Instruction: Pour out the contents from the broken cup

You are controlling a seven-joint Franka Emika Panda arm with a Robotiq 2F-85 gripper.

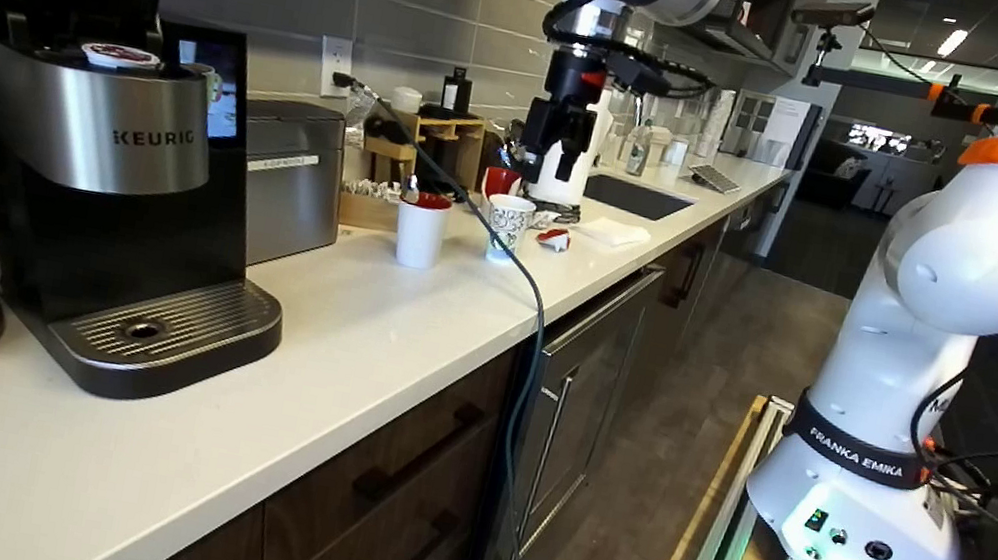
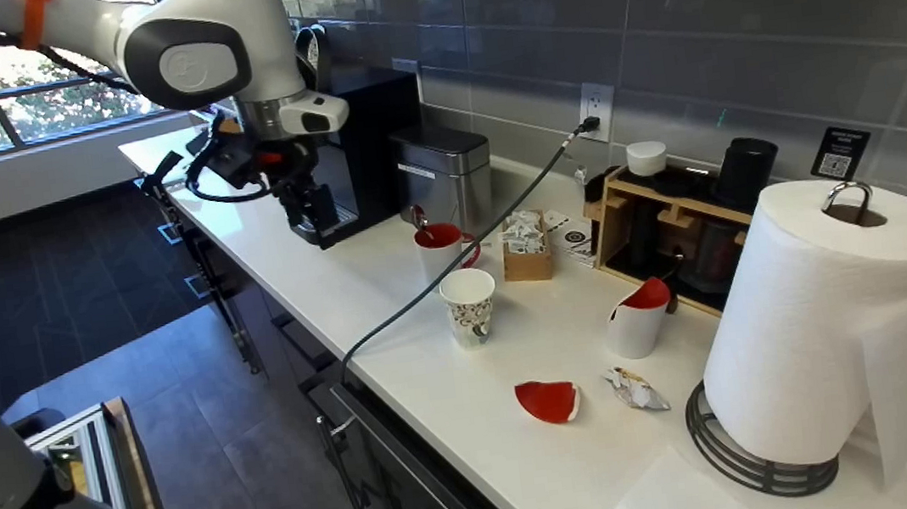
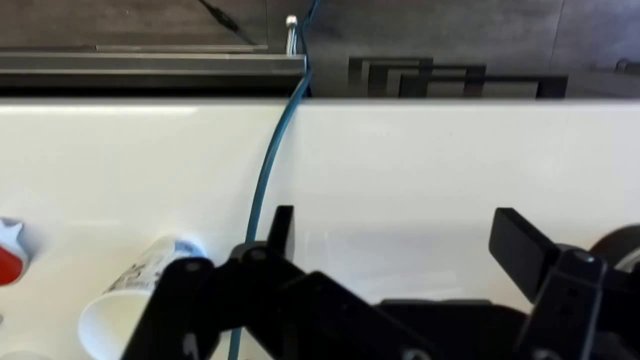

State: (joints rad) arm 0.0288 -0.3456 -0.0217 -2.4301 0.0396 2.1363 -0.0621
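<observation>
The broken cup (image 2: 637, 327) is white outside and red inside, with a jagged rim. It stands on the counter in front of the wooden organizer; its contents do not show. In an exterior view the broken cup (image 1: 501, 182) is partly hidden behind the patterned paper cup (image 1: 509, 221). A broken-off red and white shard (image 2: 549, 401) lies on the counter, and the shard also shows at the wrist view's left edge (image 3: 9, 265). My gripper (image 3: 392, 220) is open and empty above the counter, near the coffee machine and away from the broken cup. The gripper shows in both exterior views (image 1: 549, 167) (image 2: 314, 223).
A blue-green cable (image 2: 455, 264) runs from the wall outlet across the counter and over its front edge. A red-lined mug with a spoon (image 2: 437, 248), paper towel roll (image 2: 846, 329), crumpled wrapper (image 2: 636, 389), packet box (image 2: 528, 265), organizer (image 2: 690, 193) and coffee machine (image 1: 129, 127) stand or lie around.
</observation>
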